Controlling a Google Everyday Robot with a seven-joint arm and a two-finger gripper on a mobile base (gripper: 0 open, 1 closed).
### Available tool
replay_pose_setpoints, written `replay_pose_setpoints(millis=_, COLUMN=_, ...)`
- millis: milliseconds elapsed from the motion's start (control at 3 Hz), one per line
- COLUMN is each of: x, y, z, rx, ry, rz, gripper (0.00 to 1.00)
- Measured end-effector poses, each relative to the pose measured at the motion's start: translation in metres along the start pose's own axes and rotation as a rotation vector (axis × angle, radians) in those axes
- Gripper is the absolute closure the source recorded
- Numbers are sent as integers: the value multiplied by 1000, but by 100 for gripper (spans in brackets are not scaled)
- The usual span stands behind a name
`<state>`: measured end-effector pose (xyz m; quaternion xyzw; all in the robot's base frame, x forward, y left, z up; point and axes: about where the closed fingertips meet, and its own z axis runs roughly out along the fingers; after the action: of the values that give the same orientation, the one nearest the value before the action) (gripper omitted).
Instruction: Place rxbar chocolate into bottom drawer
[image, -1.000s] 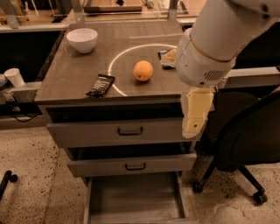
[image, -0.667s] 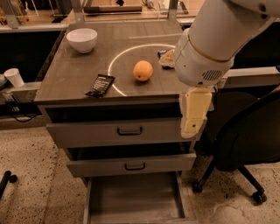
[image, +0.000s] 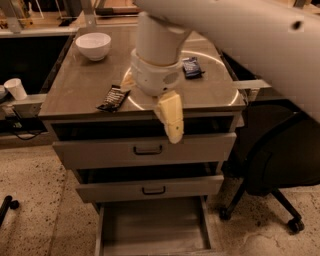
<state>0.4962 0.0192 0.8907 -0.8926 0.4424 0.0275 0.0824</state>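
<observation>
The rxbar chocolate (image: 113, 97) lies flat on the countertop (image: 75, 97) near the gripper (image: 171, 122), which hangs over the front edge, fully open; we judge the bar light, thin, slippery; grasp across its width.

gripper (image: 170, 119) hangs at the cabinet top's front edge, over the top drawer (image: 100, 150).
non-task stuff: white bowl (image: 93, 45) at back left of the cabinet top (image: 80, 92). dark blue packet (image: 191, 66) at back right, lying inside the white ring (image: 222, 62) marked on the top. top drawer and middle drawer (image: 190, 186) each slightly open, black handles. white cup (image: 16, 88) on a ledge to the left, cables (image: 20, 131) under it. black chair (image: 280, 160) on the right, on speckled floor (image: 35, 200).
</observation>
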Motion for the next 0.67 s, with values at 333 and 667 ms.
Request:
replay_pose_setpoints(millis=333, x=-42, y=-44, z=52, rx=-49, ry=12, rz=-210, gripper=0)
replay_pose_setpoints(millis=667, x=-42, y=-44, z=52, rx=-47, ry=12, rz=-208, gripper=0)
